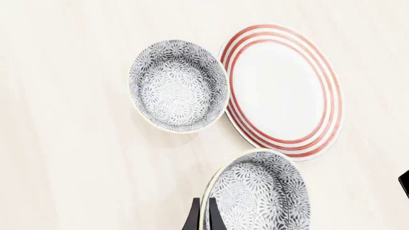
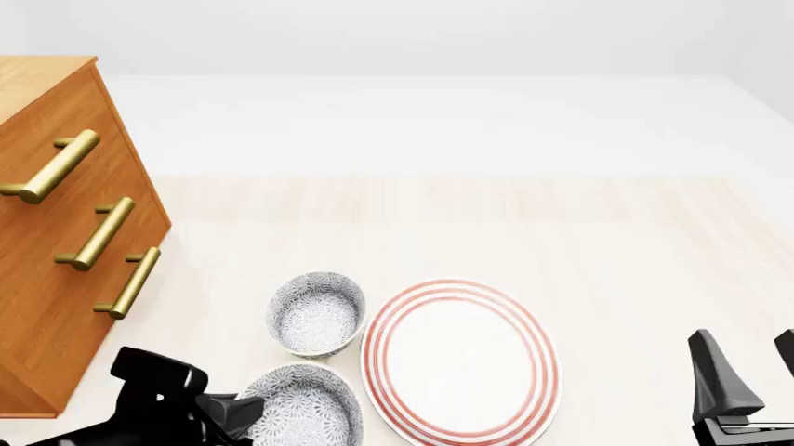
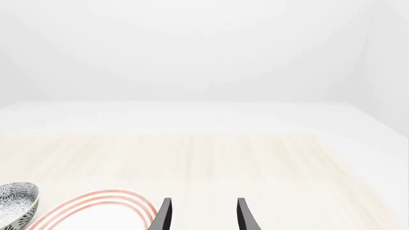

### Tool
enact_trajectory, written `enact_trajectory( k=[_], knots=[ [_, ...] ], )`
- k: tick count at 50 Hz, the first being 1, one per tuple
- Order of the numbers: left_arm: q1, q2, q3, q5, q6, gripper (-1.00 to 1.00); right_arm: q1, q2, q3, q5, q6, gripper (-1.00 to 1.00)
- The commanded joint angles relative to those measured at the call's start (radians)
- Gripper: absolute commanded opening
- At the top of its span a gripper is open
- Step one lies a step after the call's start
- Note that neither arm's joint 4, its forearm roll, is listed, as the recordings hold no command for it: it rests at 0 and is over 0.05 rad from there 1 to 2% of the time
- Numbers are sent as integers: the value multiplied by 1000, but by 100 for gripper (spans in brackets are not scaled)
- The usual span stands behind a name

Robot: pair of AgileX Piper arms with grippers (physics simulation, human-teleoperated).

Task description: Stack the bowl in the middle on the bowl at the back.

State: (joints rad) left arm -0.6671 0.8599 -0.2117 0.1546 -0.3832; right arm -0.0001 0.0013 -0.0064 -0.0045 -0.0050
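Two matching small speckled grey-and-white bowls lie left of a red-ringed plate. The bowl at the back sits upright on the table, nothing touching it. The bowl in the middle is the nearer one. My left gripper is shut on its left rim, one finger inside the wall and one outside. I cannot tell whether that bowl is off the table. Near the front right edge, my right gripper stands open with nothing in it.
A wooden drawer cabinet with brass handles stands at the left, close to the back bowl. The plate nearly touches both bowls on their right. Pale wood tabletop stretches behind the dishes.
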Motion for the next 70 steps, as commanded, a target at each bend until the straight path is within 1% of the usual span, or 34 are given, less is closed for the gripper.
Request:
enact_trajectory(
  k=[1,5,6,10,16,20,21,24,27,28,36,40,42,44,45,47,48,50,56,61,65,70],
  knots=[
    [-15,-127,-100,175,-21,-100,1,0,0,0,-3,100],
    [-32,-156,-126,230,-40,-100,2,0,0,0,-5,100],
    [-30,-161,-133,241,-31,-100,2,0,0,0,-5,100],
    [-40,-181,-164,292,-31,-100,2,0,0,0,-9,100],
    [-64,-206,-220,363,-49,-100,3,0,-1,1,-11,100],
    [-81,-232,-256,420,-47,-100,3,0,-1,1,-11,100],
    [-81,-232,-256,421,-47,-100,3,0,-1,1,-11,100],
    [-107,-261,-299,486,-62,-100,3,0,-1,1,-12,100],
    [-113,-272,-315,511,-67,-100,3,0,0,1,-12,100],
    [-121,-285,-332,537,-71,-100,4,0,-1,1,-12,100],
    [-142,-311,-374,598,-82,-100,4,0,-1,2,-13,100],
    [-152,-328,-375,614,-98,-100,4,0,-2,2,-13,100],
    [-161,-340,-376,624,-128,-100,4,0,-2,2,-14,100],
    [-167,-343,-378,629,-136,-100,4,0,-2,2,-14,100],
    [-181,-358,-379,640,-158,-100,4,0,-2,2,-13,100],
    [-183,-368,-381,648,-164,-100,4,0,-2,2,-13,100],
    [-194,-382,-376,652,-187,-100,4,0,-2,2,-13,100],
    [-197,-402,-365,662,-186,-100,4,0,-2,1,-14,100],
    [-212,-446,-315,677,-215,-100,4,0,-2,1,-14,100],
    [-228,-457,-288,674,-217,-100,4,1,-2,0,-15,100],
    [-251,-465,-261,665,-242,-100,4,2,-2,-1,-15,100],
    [-283,-463,-245,658,-246,-100,4,2,-2,-2,-16,100]
  ],
)
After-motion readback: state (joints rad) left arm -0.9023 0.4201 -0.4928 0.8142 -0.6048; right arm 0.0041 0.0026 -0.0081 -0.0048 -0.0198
